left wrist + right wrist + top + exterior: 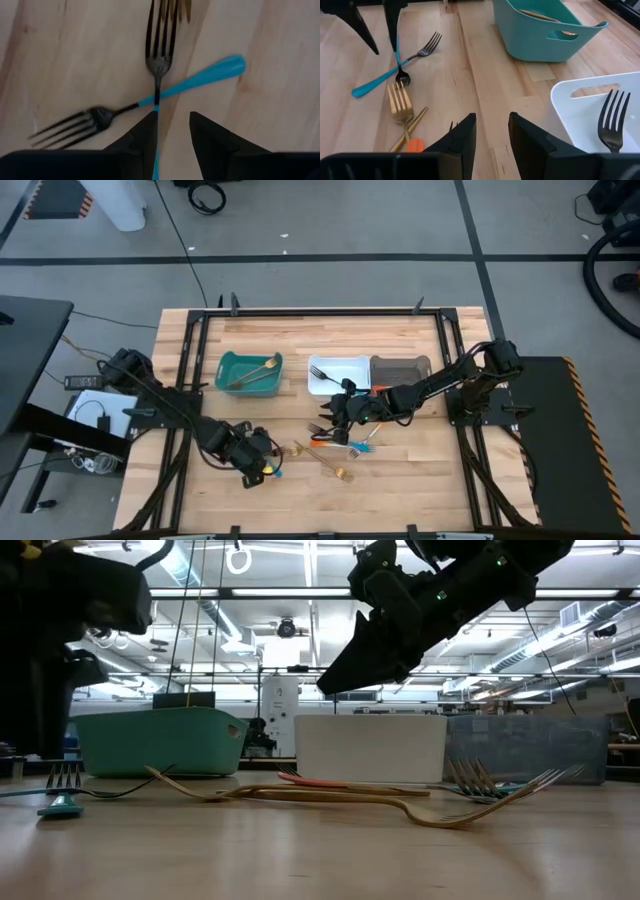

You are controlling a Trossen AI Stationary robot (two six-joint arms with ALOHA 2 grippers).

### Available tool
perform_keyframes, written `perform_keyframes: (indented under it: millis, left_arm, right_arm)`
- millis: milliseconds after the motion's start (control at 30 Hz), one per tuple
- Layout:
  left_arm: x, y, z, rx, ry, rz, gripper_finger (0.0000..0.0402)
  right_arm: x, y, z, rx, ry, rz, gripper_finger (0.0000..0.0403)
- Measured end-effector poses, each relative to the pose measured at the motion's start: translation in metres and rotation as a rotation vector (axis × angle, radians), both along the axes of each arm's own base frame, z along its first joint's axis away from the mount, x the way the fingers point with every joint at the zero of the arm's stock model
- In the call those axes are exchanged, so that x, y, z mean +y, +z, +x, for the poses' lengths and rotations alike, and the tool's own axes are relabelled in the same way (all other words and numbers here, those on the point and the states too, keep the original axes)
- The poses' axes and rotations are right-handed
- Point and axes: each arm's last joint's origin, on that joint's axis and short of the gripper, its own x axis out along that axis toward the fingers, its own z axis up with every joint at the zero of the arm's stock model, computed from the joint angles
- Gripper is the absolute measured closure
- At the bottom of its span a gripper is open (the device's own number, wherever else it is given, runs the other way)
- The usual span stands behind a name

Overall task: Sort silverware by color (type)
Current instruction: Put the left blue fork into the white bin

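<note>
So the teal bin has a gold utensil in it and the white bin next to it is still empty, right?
Not quite. The teal bin does hold a gold utensil, but the white bin is not empty: the right wrist view shows a dark fork lying inside it.

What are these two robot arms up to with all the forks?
They are sorting forks into bins by colour. The left gripper hangs, fingers apart, over two crossed blue-handled forks on the table. The right gripper hovers empty near the white bin, which already holds a dark fork. The teal bin holds gold cutlery; more forks lie loose.
</note>
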Motion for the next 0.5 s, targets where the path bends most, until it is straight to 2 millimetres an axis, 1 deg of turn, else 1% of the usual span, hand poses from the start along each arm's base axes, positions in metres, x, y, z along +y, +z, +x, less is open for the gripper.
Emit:
perform_keyframes:
  millis: [267,400,500]
  left_arm:
    - [-0.006,-0.001,-0.004,0.004,0.024,-0.018,0.0281]
    - [-0.006,-0.002,-0.003,0.004,0.039,-0.011,0.0281]
    - [-0.012,0.001,0.0,0.009,0.029,0.006,0.0281]
  right_arm:
    - [0.0,0.0,0.0,0.0,-0.001,0.002,0.0282]
    - [0.0,0.0,0.0,0.001,-0.001,0.002,0.0282]
    - [0.0,0.0,0.0,0.001,-0.001,0.002,0.0282]
